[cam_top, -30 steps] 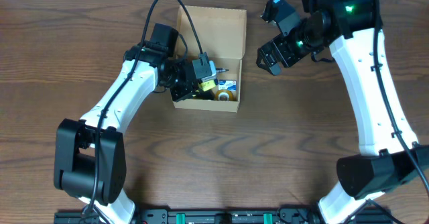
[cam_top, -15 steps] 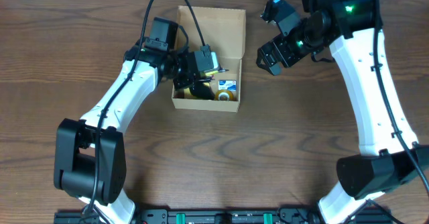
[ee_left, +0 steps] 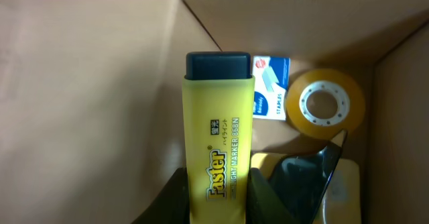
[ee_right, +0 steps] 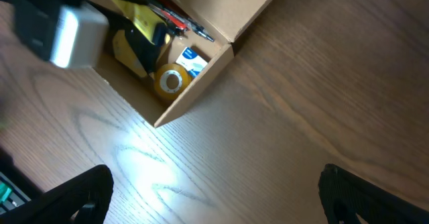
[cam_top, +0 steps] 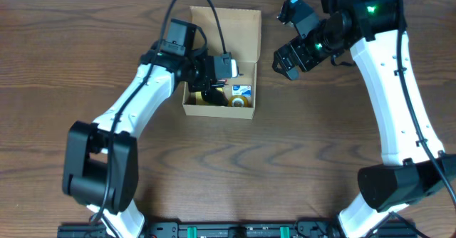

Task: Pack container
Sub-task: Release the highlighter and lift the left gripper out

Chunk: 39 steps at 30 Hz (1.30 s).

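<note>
Reaching into the small tan cardboard box point(cam_top: 214, 112) at the far side of the wooden table point(cam_top: 235, 167), the left gripper point(ee_left: 218, 197) clamps a yellow highlighter marker point(ee_left: 218, 137) near a roll of tape point(ee_left: 324, 106), while the right gripper point(cam_top: 286, 61) hovers beside the box, fingers spread wide

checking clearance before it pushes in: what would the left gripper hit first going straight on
Probably the box wall near its corner, met by the highlighter the left gripper holds; staples sit just right. Depth unclear.

Left claw point(ee_left: 216, 192) tight on yellow marker point(ee_left: 218, 137); right claw point(ee_right: 218, 200) spread wide.
</note>
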Each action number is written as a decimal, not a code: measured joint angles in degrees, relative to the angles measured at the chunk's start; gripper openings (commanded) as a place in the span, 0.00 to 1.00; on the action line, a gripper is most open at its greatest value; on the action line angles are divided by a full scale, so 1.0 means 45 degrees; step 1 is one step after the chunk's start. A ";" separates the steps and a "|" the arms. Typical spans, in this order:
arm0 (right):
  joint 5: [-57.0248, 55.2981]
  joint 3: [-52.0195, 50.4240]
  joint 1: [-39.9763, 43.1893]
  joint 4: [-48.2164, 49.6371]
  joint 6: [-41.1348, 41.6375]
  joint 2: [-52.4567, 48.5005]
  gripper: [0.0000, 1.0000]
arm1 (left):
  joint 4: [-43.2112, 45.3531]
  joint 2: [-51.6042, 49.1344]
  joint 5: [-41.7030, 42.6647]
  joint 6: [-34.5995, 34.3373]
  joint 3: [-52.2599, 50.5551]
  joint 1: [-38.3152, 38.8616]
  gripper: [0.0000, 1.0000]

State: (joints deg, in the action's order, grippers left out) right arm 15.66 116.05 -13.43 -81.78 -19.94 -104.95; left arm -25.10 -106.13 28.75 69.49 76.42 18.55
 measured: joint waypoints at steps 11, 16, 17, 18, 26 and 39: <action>0.0000 0.0000 0.0000 0.0000 0.0000 0.0000 0.99 | -0.0073 -0.0617 -0.0840 0.0228 0.0000 0.0359 0.06; 0.0000 0.0000 0.0000 0.0000 0.0000 0.0000 0.99 | -0.0019 -0.1049 -0.1171 0.0238 0.0000 0.0355 0.06; 0.0000 0.0000 0.0000 0.0000 0.0000 0.0000 0.99 | -0.0015 -0.1107 -0.1209 0.0238 0.0000 0.0355 0.06; 0.0000 0.0000 0.0000 0.0000 0.0000 0.0000 0.99 | -0.0015 -0.1161 -0.1253 0.0238 0.0000 0.0355 0.08; 0.0000 0.0000 0.0000 0.0000 0.0000 0.0000 0.99 | 0.0034 -0.1175 -0.1404 -0.0039 0.0000 0.0355 0.43; 0.0000 0.0000 0.0000 0.0000 0.0000 0.0000 0.99 | -0.0078 -0.1171 -0.1438 -0.0986 0.0408 0.0355 0.43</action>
State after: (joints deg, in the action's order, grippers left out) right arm 15.66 116.05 -13.43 -81.78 -19.94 -104.95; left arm -25.45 -111.39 22.28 65.06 78.26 20.14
